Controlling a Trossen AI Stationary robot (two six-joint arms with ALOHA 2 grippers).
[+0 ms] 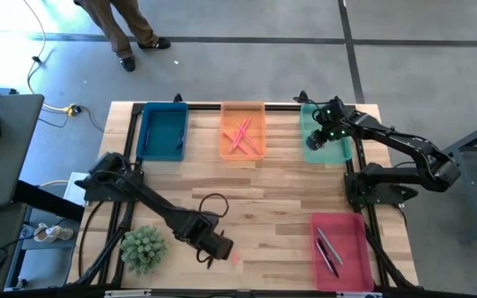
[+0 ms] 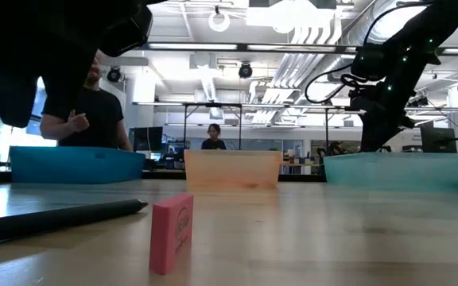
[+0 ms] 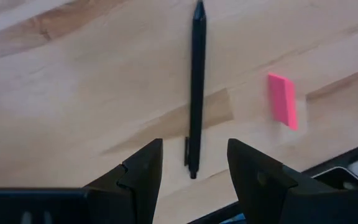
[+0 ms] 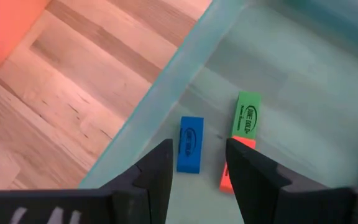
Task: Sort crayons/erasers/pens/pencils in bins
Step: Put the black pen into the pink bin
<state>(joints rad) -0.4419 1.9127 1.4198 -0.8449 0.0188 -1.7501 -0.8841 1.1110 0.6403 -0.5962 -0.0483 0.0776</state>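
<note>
Pen (image 3: 196, 93), black, lies on the table (image 1: 263, 190) ahead of your left gripper (image 3: 194, 163), whose fingers stand released and empty, while your right gripper (image 4: 197, 163), likewise released, hangs over the teal bin (image 4: 166, 93) above blue, green and orange erasers (image 4: 190, 144).

Illumination is bright and even, supplied by overhead ceiling fixtures (image 2: 308, 14) visible in the low view. Shadows on the wooden table (image 1: 263, 186) are soft and short. In the low view the near arm (image 2: 46, 48) appears as a black silhouette against the lit room, and the pink eraser (image 2: 172, 232) is slightly soft. The left wrist view shows mild blur at the pink eraser (image 3: 283, 99).
</note>
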